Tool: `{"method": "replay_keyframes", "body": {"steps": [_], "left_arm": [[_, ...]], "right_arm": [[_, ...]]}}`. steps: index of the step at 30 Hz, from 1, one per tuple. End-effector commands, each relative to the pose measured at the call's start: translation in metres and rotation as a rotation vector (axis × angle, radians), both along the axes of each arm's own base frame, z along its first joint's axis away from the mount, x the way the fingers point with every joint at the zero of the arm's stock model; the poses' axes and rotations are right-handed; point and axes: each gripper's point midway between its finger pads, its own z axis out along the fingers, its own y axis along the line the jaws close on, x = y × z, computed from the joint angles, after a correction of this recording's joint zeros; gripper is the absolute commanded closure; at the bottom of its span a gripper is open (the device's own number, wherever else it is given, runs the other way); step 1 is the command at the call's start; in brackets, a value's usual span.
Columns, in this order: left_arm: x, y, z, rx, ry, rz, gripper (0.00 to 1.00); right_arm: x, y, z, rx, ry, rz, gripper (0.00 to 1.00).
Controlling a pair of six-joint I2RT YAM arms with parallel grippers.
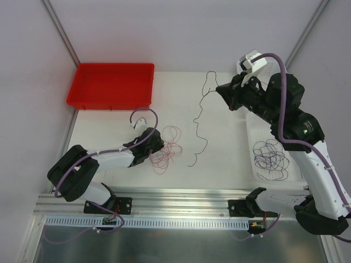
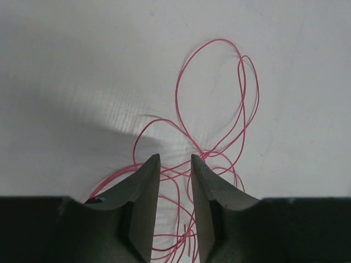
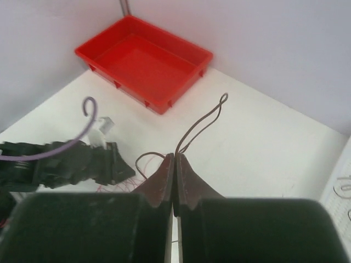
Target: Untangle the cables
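Observation:
The red/pink cable (image 1: 169,148) lies as a loose tangle on the white table. My left gripper (image 1: 157,143) is low over it and open. In the left wrist view its jaws (image 2: 175,160) stand apart with several pink strands (image 2: 204,154) running between and under them. My right gripper (image 1: 220,89) is raised at the back right and shut on the thin black cable (image 1: 195,121), which snakes down the middle of the table. In the right wrist view the jaws (image 3: 174,156) are closed on a doubled dark strand (image 3: 198,124). Purple cables (image 1: 270,156) lie coiled at the right.
A red tray (image 1: 112,85) stands at the back left and also shows in the right wrist view (image 3: 142,63). The purple cables lie in a white tray (image 1: 249,123) at the right. Side walls close in the table on the left and right.

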Motion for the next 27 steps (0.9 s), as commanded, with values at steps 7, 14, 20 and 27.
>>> {"method": "replay_keyframes", "body": {"steps": [7,14,20,27], "left_arm": [[0.015,0.024,0.104,0.04,-0.236,0.006,0.34],[0.006,0.049,0.152,0.146,-0.309,-0.049,0.1],[-0.004,0.065,0.18,0.178,-0.364,-0.081,0.06],[-0.007,0.069,0.209,0.256,-0.421,-0.175,0.03]], "right_arm": [[0.052,-0.004,-0.134,-0.083,0.192,-0.145,0.99],[0.051,-0.027,-0.263,-0.14,0.437,-0.316,0.99],[0.024,-0.051,-0.342,-0.185,0.663,-0.467,0.91],[0.011,-0.084,-0.386,-0.255,0.762,-0.689,0.47]]}}
